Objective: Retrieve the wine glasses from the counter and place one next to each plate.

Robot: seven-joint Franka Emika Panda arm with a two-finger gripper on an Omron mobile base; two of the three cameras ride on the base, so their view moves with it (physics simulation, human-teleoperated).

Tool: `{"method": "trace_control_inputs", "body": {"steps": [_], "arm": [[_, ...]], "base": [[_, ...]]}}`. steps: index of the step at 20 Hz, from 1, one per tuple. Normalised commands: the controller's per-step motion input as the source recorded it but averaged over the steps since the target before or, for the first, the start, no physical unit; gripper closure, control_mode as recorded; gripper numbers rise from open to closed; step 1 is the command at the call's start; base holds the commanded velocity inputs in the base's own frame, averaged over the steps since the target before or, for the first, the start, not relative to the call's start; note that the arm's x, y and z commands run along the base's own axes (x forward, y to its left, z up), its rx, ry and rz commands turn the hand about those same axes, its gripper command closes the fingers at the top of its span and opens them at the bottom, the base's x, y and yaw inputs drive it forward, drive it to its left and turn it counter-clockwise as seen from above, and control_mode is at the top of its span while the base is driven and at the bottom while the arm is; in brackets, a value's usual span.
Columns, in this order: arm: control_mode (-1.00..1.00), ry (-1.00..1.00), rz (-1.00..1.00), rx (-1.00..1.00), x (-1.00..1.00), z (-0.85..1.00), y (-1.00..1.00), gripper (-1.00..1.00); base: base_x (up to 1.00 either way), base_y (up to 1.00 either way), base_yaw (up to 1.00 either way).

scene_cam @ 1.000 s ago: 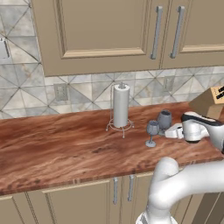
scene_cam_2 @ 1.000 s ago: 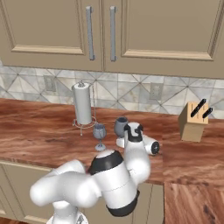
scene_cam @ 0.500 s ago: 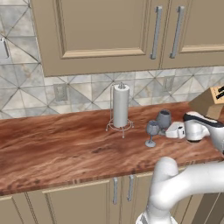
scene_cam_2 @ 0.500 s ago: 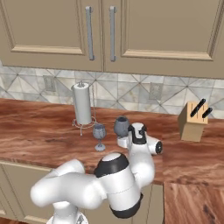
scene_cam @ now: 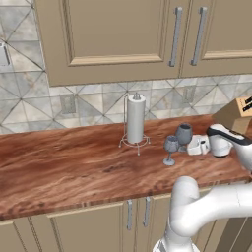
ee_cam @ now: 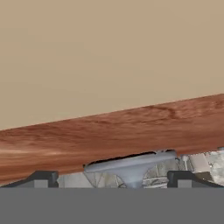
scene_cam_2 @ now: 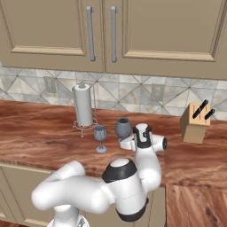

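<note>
Two grey-blue wine glasses stand upright on the wood counter (scene_cam: 74, 162), right of the paper-towel roll. The nearer glass (scene_cam: 171, 147) (scene_cam_2: 100, 134) stands free. The farther glass (scene_cam: 184, 134) (scene_cam_2: 123, 128) has my gripper (scene_cam: 194, 145) (scene_cam_2: 127, 142) lying level beside it, low by its stem. The hand view is rolled upside down: that glass's disc foot (ee_cam: 131, 162) sits between my gripper's (ee_cam: 113, 178) two spread tips, which do not touch it. The gripper is open. The plates are out of view.
A white paper-towel roll (scene_cam: 136, 119) (scene_cam_2: 83, 105) on a wire stand is left of the glasses. A wooden knife block (scene_cam: 236, 114) (scene_cam_2: 195, 123) stands to the right. Beige wall cabinets (scene_cam: 118, 34) hang above the tiled backsplash.
The hand has edged slightly away from the farther glass. Both glasses stand where they were.
</note>
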Motion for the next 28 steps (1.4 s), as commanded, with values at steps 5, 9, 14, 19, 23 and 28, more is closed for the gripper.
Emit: {"method": "trace_control_inputs", "body": {"steps": [5,9,14,19,23,28], "arm": [[-1.00,0.00,0.05,0.00,0.01,-0.31,0.46,-1.00],[-1.00,0.00,0.00,0.01,0.08,-0.28,0.27,-1.00],[-1.00,0.00,0.00,0.01,0.00,-0.34,0.70,1.00],[-1.00,-0.09,0.00,0.00,-0.02,-0.05,0.18,1.00],[-1.00,-0.18,0.00,0.08,-0.20,0.24,-0.04,1.00],[-1.00,-0.20,-0.02,0.11,-0.59,0.81,-0.11,1.00]], "base": [[0.00,0.00,0.00],[0.00,0.00,0.00],[0.00,0.00,0.00],[0.00,0.00,0.00],[0.00,0.00,0.00],[0.00,0.00,0.00]]}}
